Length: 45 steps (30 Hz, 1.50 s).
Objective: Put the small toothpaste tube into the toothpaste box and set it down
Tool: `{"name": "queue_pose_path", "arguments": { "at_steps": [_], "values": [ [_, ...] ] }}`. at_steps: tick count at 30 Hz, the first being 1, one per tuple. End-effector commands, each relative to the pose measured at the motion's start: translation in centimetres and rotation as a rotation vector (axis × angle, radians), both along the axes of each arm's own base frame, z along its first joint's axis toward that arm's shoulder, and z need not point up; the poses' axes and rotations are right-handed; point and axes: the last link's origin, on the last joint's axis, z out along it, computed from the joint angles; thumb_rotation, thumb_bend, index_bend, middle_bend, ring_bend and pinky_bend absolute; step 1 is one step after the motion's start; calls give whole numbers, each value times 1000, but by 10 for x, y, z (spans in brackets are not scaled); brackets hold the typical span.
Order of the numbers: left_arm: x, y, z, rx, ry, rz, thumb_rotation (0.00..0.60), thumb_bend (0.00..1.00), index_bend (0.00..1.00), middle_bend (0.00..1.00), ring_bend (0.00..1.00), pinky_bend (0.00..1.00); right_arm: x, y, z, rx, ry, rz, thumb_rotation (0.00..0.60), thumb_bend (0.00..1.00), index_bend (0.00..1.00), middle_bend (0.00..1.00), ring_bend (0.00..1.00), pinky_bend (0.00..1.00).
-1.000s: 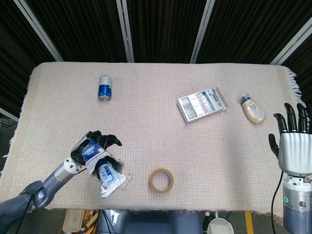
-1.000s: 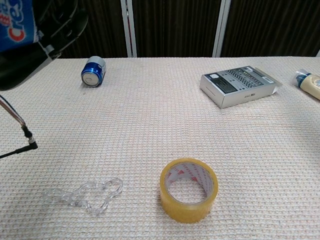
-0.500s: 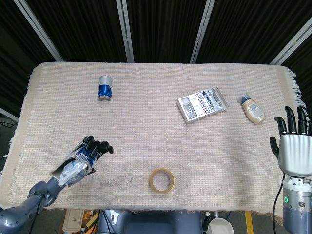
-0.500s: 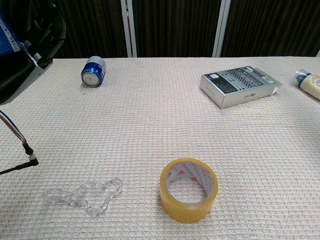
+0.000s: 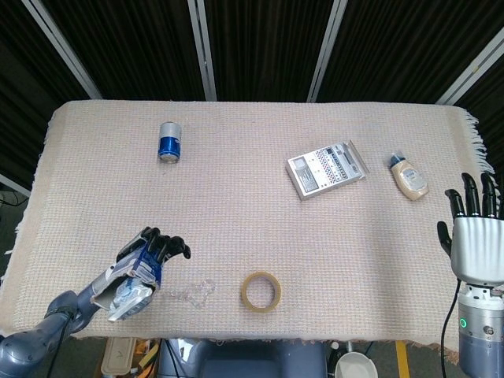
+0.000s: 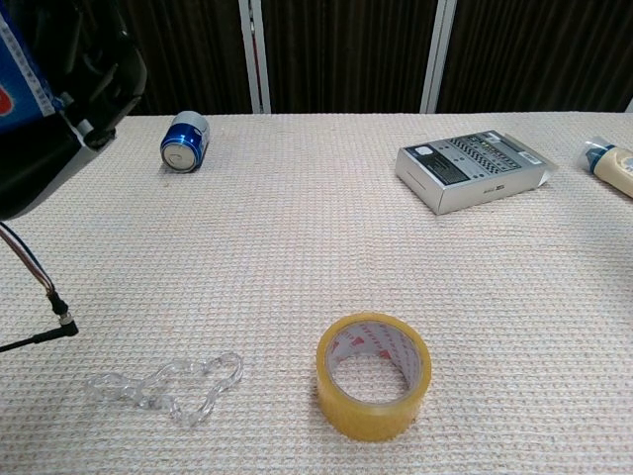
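My left hand [image 5: 148, 253] hovers over the table's front left corner and grips the blue and white toothpaste box [image 5: 129, 292], whose near end points toward the front edge. In the chest view the same left hand [image 6: 74, 74] fills the top left corner, with a strip of the box [image 6: 18, 74] showing. No small toothpaste tube shows on its own in either view. My right hand [image 5: 473, 233] stands upright over the table's right edge, fingers spread, holding nothing.
A clear plastic chain [image 5: 194, 292] [image 6: 168, 385] lies next to a tape roll [image 5: 261, 290] [image 6: 374, 375] near the front edge. Farther back are a blue can [image 5: 170, 141] [image 6: 184, 142], a grey flat package [image 5: 326, 168] [image 6: 473, 170] and a cream bottle [image 5: 409, 177] [image 6: 615, 164].
My left hand carried the box leftward off the plastic chain, then shifted slightly back to the right. The right hand has stayed put.
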Motion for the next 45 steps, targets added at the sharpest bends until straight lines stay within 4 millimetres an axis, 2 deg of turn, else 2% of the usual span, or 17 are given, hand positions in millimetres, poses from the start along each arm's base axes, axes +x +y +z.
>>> {"name": "queue_pose_path", "arguments": {
  "at_steps": [1,7,12,15,18,23,27,30,33,35,37,39,40,45],
  "values": [
    [1,-6,9,20,-80,-24,600,335,513,493,277,256,-1,0,0,-1,-3,-7,600,262,361,197,124,0],
    [1,-12,12,31,-170,-44,600,335,512,497,278,267,0,1,-1,2,2,-8,600,263,363,196,124,0],
    [-3,-9,2,6,-39,-46,600,330,479,461,267,273,0,1,-2,4,5,-14,600,262,365,196,124,0],
    [-5,-8,10,26,-149,16,600,309,477,436,266,271,-1,1,-4,9,6,-18,600,263,365,196,124,0],
    [-9,-1,7,14,-132,87,600,309,486,403,251,271,-3,0,-4,10,12,-23,600,263,365,196,124,0],
    [-11,0,10,22,-144,119,600,309,407,338,238,271,-6,0,-8,21,5,-41,600,262,374,196,124,0],
    [-11,-2,10,20,-75,73,600,309,386,391,238,264,-9,0,-8,21,8,-48,600,262,380,196,124,0],
    [-13,-1,16,22,-135,92,600,308,398,443,238,263,-10,0,-8,20,1,-52,600,263,383,197,124,0],
    [-17,4,18,17,-159,155,600,309,415,447,239,263,-13,1,-8,23,11,-61,600,263,385,197,124,0],
    [-17,5,18,13,-143,152,600,315,450,481,262,272,-14,0,-8,22,7,-66,600,262,385,197,125,0],
    [-23,-1,18,17,-118,152,600,376,531,559,312,300,-14,0,-8,24,1,-65,600,262,386,197,125,0],
    [-25,5,12,40,-59,224,600,472,628,663,356,327,-14,0,-8,29,2,-64,600,262,386,196,126,0],
    [-26,8,10,43,-27,253,600,490,648,688,362,329,-14,0,-8,28,6,-61,600,262,386,196,126,0],
    [-28,15,9,115,176,356,600,492,640,698,354,327,-15,3,-5,22,7,-57,600,263,387,197,129,0]
  ]
}}
